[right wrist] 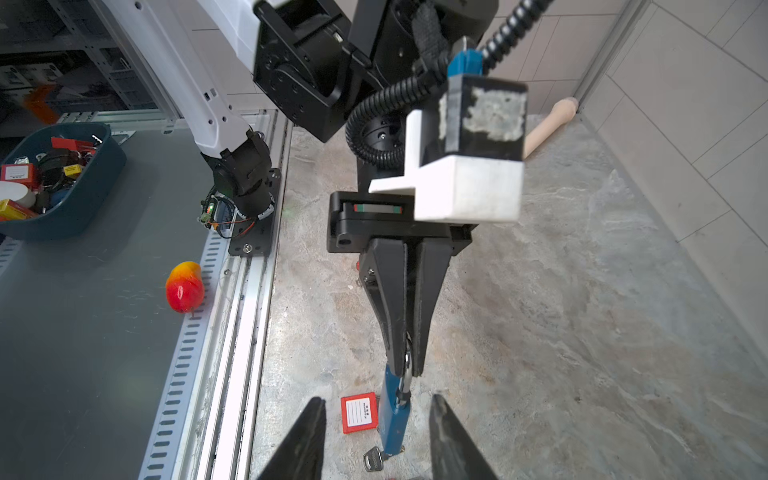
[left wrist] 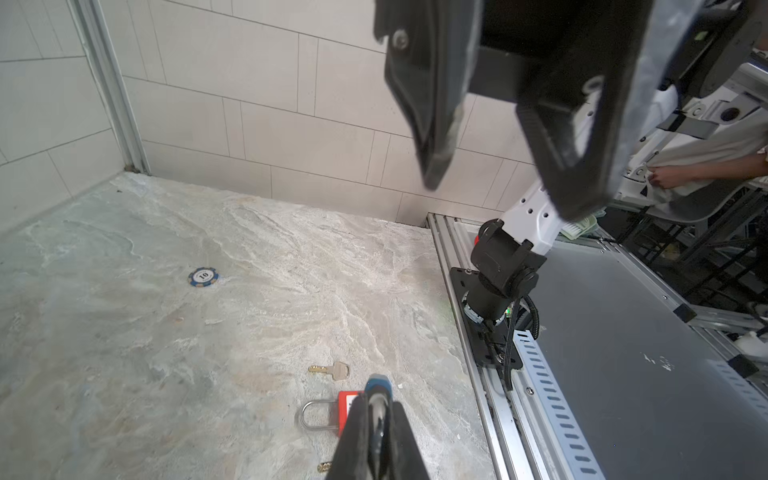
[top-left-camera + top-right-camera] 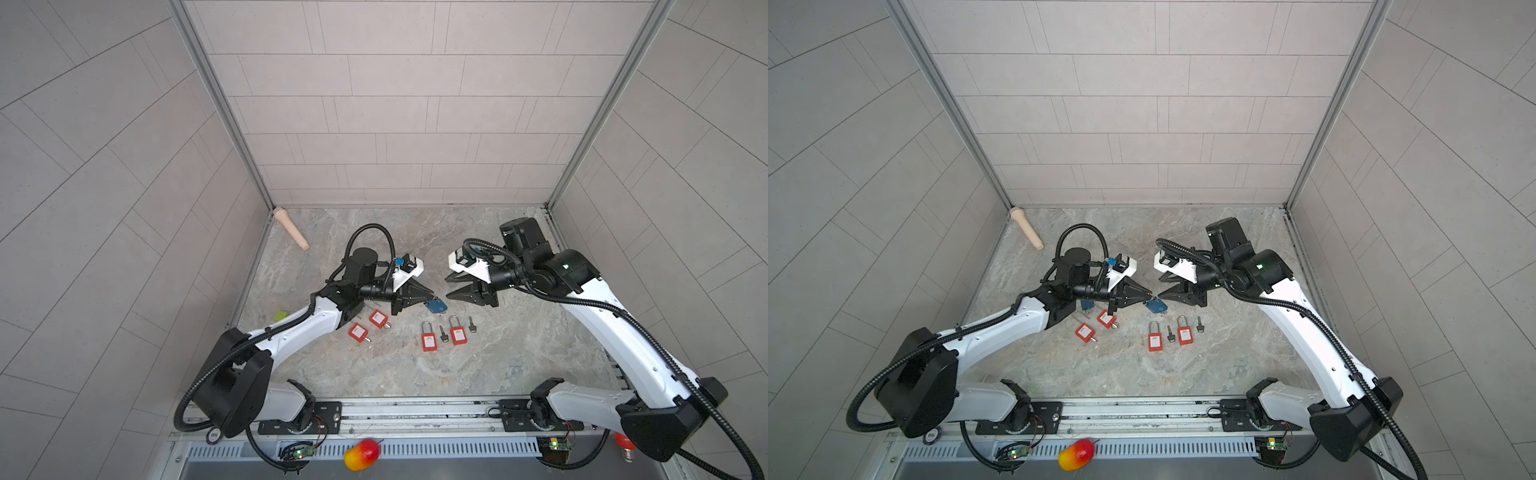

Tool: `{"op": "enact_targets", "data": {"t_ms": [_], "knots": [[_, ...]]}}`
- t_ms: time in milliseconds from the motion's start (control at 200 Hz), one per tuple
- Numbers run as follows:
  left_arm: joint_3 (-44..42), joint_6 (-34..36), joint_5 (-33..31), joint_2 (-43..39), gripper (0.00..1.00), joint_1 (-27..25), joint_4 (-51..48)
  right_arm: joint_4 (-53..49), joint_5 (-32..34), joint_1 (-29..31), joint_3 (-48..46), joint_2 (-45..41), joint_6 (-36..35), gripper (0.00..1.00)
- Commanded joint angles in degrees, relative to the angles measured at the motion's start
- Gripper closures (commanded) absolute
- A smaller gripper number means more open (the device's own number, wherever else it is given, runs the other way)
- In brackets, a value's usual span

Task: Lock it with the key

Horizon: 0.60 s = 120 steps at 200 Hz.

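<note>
Ledge (image 3: 457,469) of grey metal along the near edge, slotted strip across it, toy mango (image 3: 361,454) lying there. Just beyond, aluminium rail (image 3: 415,409) carrying both arm bases. Then marble-patterned tabletop (image 3: 374,374), grey and tan, boxed in by pale tiled walls (image 3: 395,104) on the left, right and far sides.

Nearest on the stone, two red padlocks (image 3: 428,341) (image 3: 458,336) side by side right of centre, shackles pointing far, a metal key (image 3: 444,333) just right of each. Left of centre, two more red locks (image 3: 358,332) lying askew beside the left forearm.

Blue padlock (image 3: 436,306) at mid-table, just far of the red ones, hung by its shackle from the left gripper (image 3: 431,296), fingers pinched tight on the steel loop. Long axis running on from those fingers, slanting toward the near right: shackle end far-left, keyhole end near-right, key (image 1: 374,459) showing at that end in the right wrist view. Touching the tabletop or not: impossible to tell.

Right gripper (image 3: 447,286) facing it from the right, fingers spread apart, one to each side of the lock's keyhole end in the right wrist view, gripping nothing.

Farthest, beige peg (image 3: 291,228) lying in the far-left corner along the wall.
</note>
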Motion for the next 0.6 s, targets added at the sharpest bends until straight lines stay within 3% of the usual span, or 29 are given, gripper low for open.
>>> {"op": "enact_targets", "data": {"t_ms": [0, 155, 305, 595], "knots": [[0.2, -3.7, 1.5, -1.9, 1.0, 0.9, 7.1, -1.7, -1.4, -0.9, -2.2, -1.2, -0.1, 0.54], [-0.1, -7.5, 1.5, -1.8, 1.0, 1.1, 12.2, 0.4, 2.3, -1.6, -7.5, -5.7, 4.8, 0.51], [-0.1, -11.0, 1.6, -1.5, 1.0, 1.0, 16.8, 13.1, 7.3, -2.0, -16.2, -12.2, 15.2, 0.48], [1.6, -15.5, 1.6, -1.9, 1.0, -0.1, 21.6, 24.5, 8.4, -2.1, -23.0, -13.3, 20.2, 0.45]]}}
